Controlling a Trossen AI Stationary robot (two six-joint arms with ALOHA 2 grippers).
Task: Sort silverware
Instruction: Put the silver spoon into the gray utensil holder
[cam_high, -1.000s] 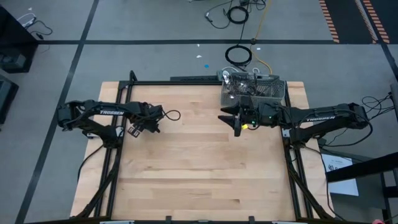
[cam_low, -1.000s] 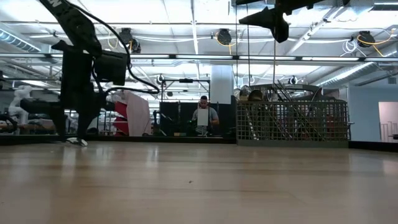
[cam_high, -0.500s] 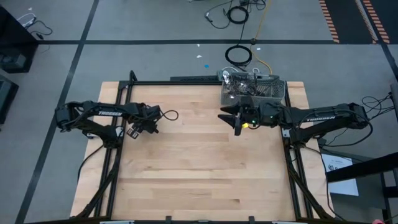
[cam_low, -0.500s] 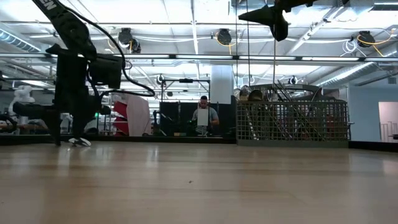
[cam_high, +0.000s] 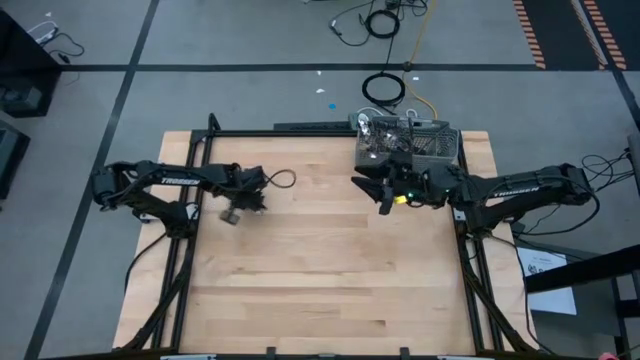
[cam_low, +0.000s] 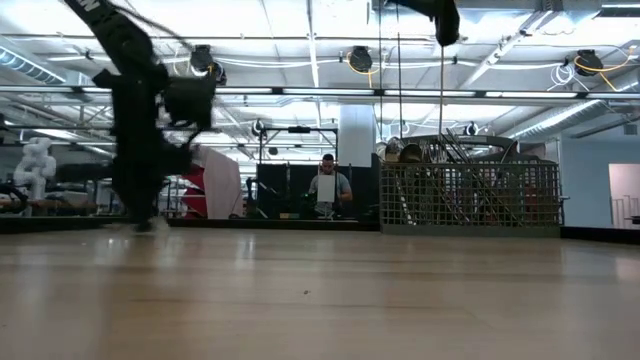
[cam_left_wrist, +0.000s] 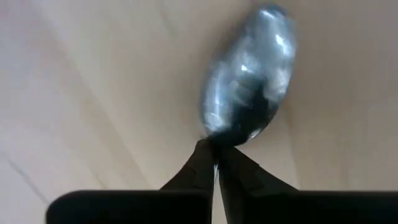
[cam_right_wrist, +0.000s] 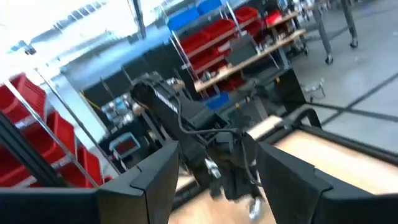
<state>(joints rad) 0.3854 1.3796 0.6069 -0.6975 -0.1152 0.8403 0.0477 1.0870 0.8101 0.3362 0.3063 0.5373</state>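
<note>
**Shiny spoon pinched at its neck**

Silver metal spoon (cam_left_wrist: 249, 81) sits in the left gripper (cam_left_wrist: 216, 163), low on the table's left side. Its bowl points straight out past the closed fingertips. The right gripper (cam_high: 383, 193), half open, hangs high beside the grey wire-mesh basket (cam_high: 442, 150), well apart.

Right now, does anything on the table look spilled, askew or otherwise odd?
Nothing stands out. The grey wire-mesh basket stands upright at the table's far edge with shiny metal silverware inside; the left claw is shut on a shiny silver spoon above the wood.
</note>
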